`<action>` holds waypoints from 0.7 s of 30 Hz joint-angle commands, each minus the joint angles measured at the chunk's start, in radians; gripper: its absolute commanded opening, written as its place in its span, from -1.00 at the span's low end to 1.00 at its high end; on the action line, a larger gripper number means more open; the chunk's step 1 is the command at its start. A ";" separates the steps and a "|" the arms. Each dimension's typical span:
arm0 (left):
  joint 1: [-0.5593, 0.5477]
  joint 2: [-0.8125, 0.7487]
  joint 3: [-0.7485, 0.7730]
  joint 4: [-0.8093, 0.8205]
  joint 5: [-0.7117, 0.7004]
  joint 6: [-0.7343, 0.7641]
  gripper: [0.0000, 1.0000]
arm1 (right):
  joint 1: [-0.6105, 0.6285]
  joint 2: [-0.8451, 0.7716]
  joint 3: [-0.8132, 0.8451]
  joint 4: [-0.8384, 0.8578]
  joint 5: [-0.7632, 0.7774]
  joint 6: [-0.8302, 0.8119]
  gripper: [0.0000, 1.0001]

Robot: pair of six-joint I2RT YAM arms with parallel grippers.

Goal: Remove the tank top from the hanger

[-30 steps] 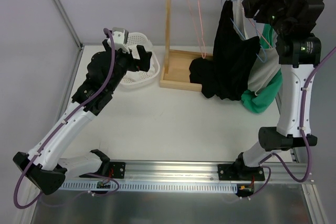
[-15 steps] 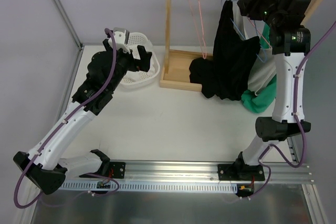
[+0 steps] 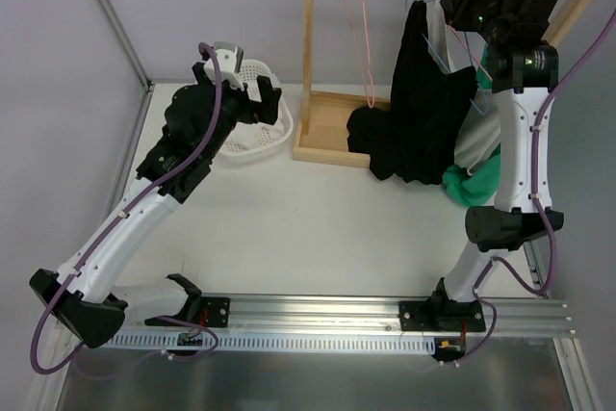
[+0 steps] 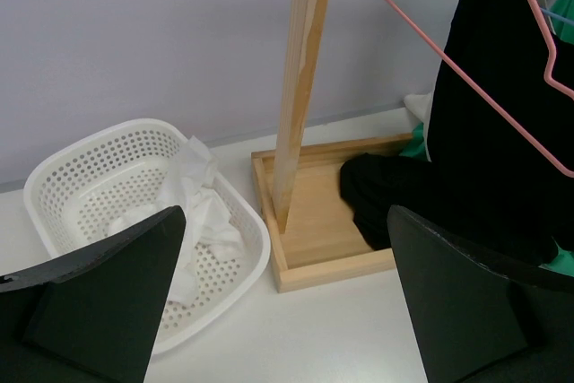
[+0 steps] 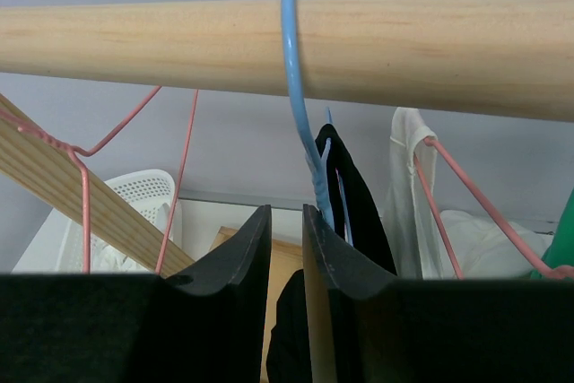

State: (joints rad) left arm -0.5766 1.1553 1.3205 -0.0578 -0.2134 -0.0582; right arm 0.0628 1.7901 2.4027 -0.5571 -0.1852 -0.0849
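The black tank top point(image 3: 423, 113) hangs on a blue hanger point(image 3: 441, 53) whose hook point(image 5: 291, 60) sits over the wooden rod point(image 5: 179, 42). Its hem lies bunched on the rack's base; it also shows in the left wrist view point(image 4: 502, 132). My right gripper point(image 3: 464, 2) is up just under the rod. In its own view point(image 5: 287, 213) the jaws are nearly together with nothing between them, and the blue hook rises just behind the right finger. My left gripper point(image 3: 241, 93) is open and empty over the basket, jaws wide apart point(image 4: 285, 221).
An empty pink hanger point(image 3: 361, 16) hangs at the rod's left. A white garment point(image 5: 408, 195) on another pink hanger and a green one point(image 3: 476, 180) hang right of the tank top. A white basket point(image 4: 54, 177) holding white cloth stands left of the rack's upright post point(image 4: 300, 87).
My right gripper has come down and moved a little sideways, still just under the rod. My left gripper has shifted slightly up and back over the basket.
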 commanded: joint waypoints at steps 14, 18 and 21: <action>-0.008 0.023 0.054 0.029 -0.017 0.049 0.98 | -0.006 0.042 0.038 0.105 -0.036 -0.027 -1.00; -0.008 0.027 0.062 0.030 -0.012 0.049 0.98 | -0.006 0.032 0.032 0.117 -0.049 -0.024 -1.00; -0.008 0.035 0.071 0.030 -0.009 0.049 0.98 | -0.008 0.025 0.032 0.125 -0.053 -0.018 -1.00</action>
State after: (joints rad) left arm -0.5766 1.1831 1.3418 -0.0578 -0.2165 -0.0322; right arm 0.0620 1.8343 2.4027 -0.4973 -0.2153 -0.1051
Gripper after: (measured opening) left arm 0.990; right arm 0.009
